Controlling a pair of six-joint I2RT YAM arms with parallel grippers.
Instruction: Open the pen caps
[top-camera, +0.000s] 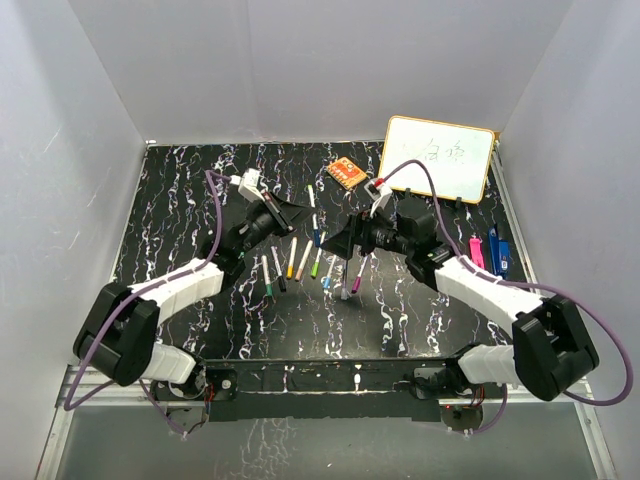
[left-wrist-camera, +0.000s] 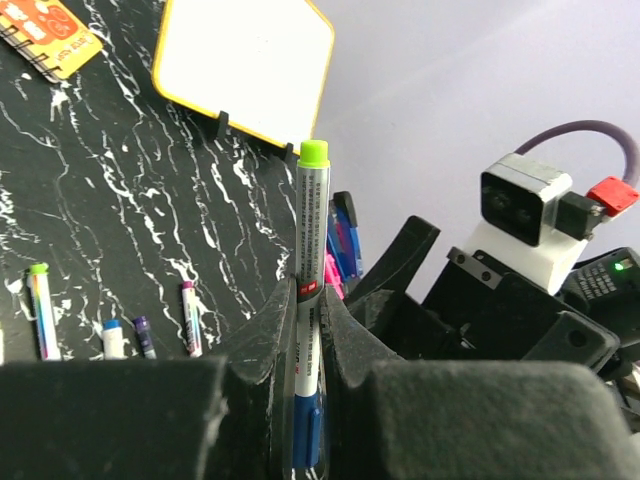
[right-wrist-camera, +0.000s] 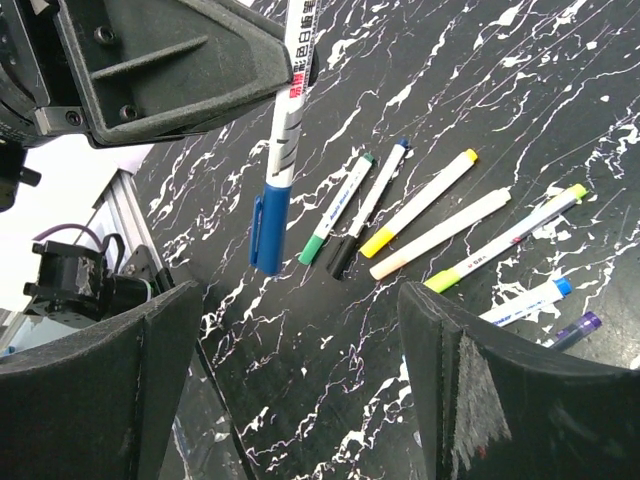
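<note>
**Left gripper clamps a marker; right gripper stands open at its blue cap**

We see the left gripper (left-wrist-camera: 305, 335) clenched on a white marker (left-wrist-camera: 311, 230), its fingers (left-wrist-camera: 262, 335) pressed to both sides of the barrel. In the left wrist view the marker stands upright, with a light-green end (left-wrist-camera: 314, 153) above the fingers. The blue cap (right-wrist-camera: 268, 228) is on the other end, hanging free over the table (top-camera: 180, 220).

The right gripper (right-wrist-camera: 300, 290) faces it with its own fingers (right-wrist-camera: 110, 390) spread wide and nothing between them. The blue cap sits just ahead of that gap and, as far as we can tell, touches neither finger.

Both grippers meet to the left of the whiteboard (top-camera: 438, 158), on its arm-base side. Below them, also left of the whiteboard and closer to the bases, the loose markers (right-wrist-camera: 425, 197) lie side by side. Their caps look to be on, among them green, black, yellow, blue and purple.

An orange pad (top-camera: 347, 173) lies just left of the whiteboard. Pink and blue clips (top-camera: 478, 250) lie in front of its right end.
</note>
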